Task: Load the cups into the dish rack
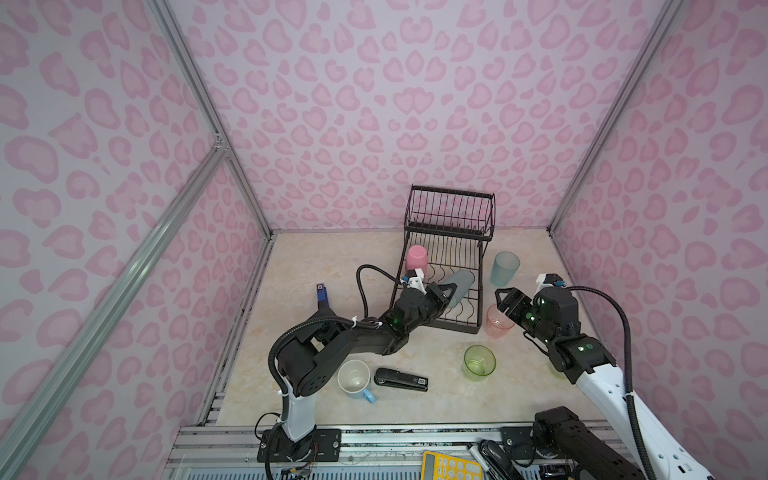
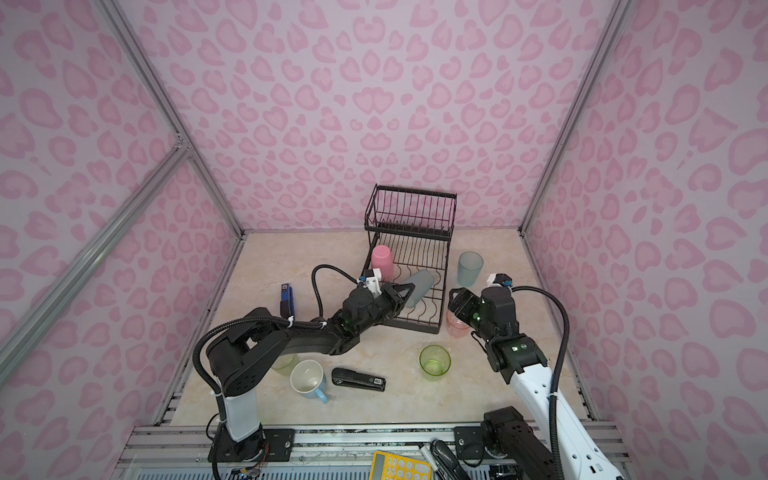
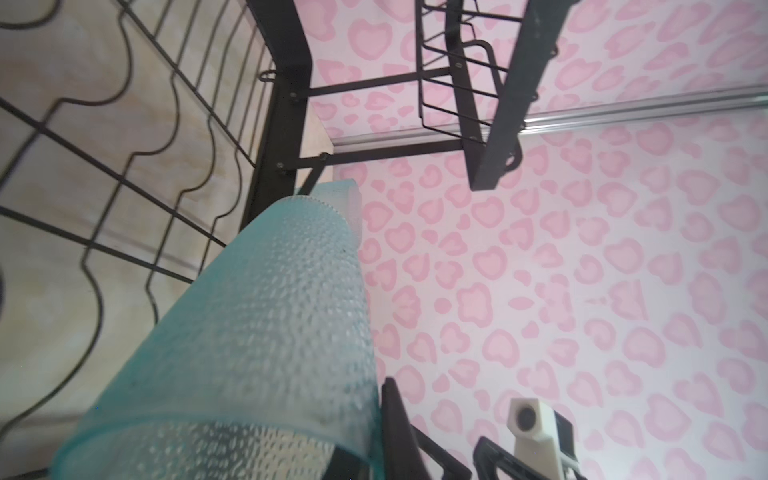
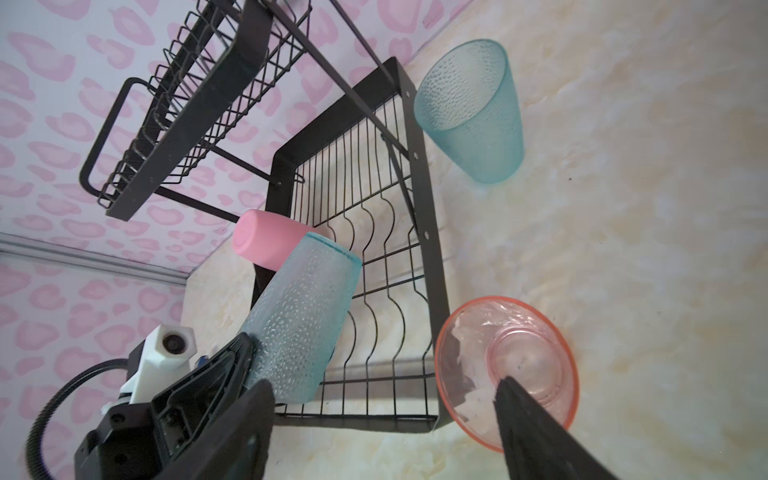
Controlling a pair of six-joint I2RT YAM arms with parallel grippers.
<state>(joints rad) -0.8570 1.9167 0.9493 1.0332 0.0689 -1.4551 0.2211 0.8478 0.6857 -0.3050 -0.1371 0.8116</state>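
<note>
In a top view the left pincer (image 1: 450,292) clamps a frosted tumbler (image 1: 462,284), tilted ahead of it over the dish rack (image 1: 446,232) lower tray; the right pincer (image 1: 503,302) hangs spread wide above a pinkish cup (image 1: 496,328). Left wrist view: the tumbler (image 3: 266,311) stretches away from the pincer over rack wires. Right wrist view: one finger (image 4: 536,424) crosses the pinkish cup (image 4: 519,332) mouth
</note>
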